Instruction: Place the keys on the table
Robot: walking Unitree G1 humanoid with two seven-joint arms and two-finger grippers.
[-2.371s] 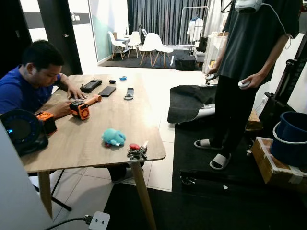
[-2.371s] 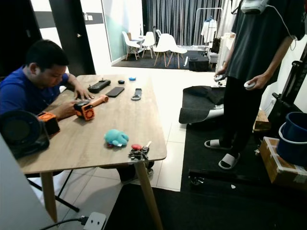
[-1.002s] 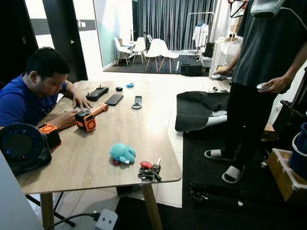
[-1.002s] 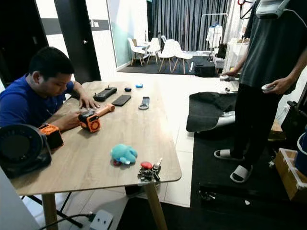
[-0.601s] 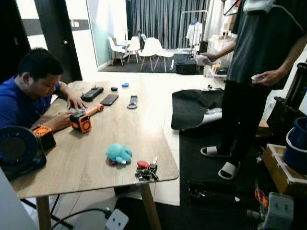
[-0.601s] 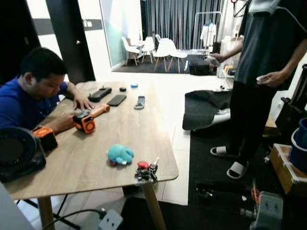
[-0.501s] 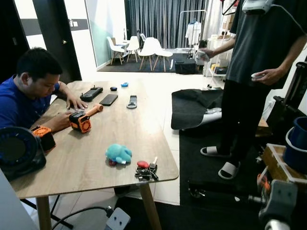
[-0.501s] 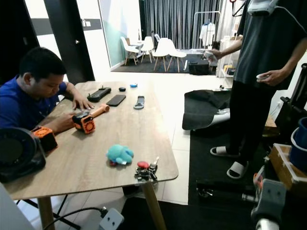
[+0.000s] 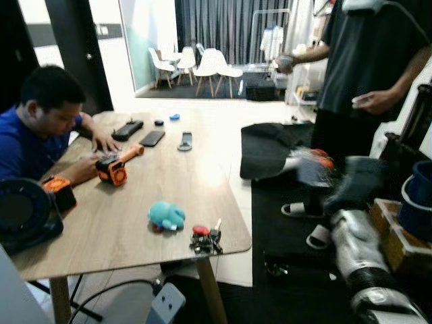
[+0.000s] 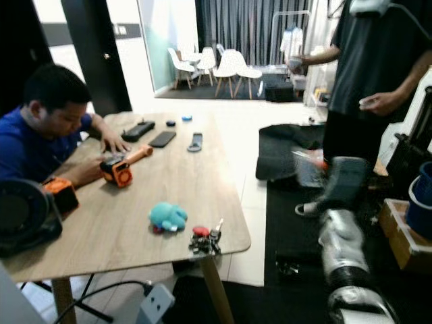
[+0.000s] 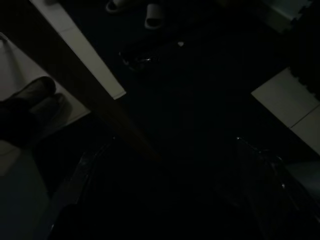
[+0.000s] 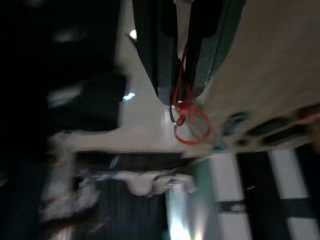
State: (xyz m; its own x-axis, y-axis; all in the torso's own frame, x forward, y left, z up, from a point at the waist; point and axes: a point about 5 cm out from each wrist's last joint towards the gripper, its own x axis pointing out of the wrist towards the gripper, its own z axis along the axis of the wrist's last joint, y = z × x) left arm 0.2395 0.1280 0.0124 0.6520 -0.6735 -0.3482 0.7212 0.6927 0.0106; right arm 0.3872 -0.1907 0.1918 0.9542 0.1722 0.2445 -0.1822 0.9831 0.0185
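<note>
Left eye view: the right gripper is raised at mid-right of the frame, blurred, off the table's right edge, with an orange-red smear at its tip. A bunch of keys already lies near the table's lower right corner, beside a teal toy.
Right eye view: same scene; a seated person at the left, a standing person at upper right.
Left wrist view: very dark; a table leg crosses the frame. I cannot tell how the left arm's fingers stand.
Right wrist view: the right fingers are closed, pinching a red cord loop with a key ring dangling from their tips; the tabletop fills the upper right of the frame.
Key relation: the table lies to the left of the right gripper, the nearer arm, so I judge it must swing leftward over the wood before letting go.
</note>
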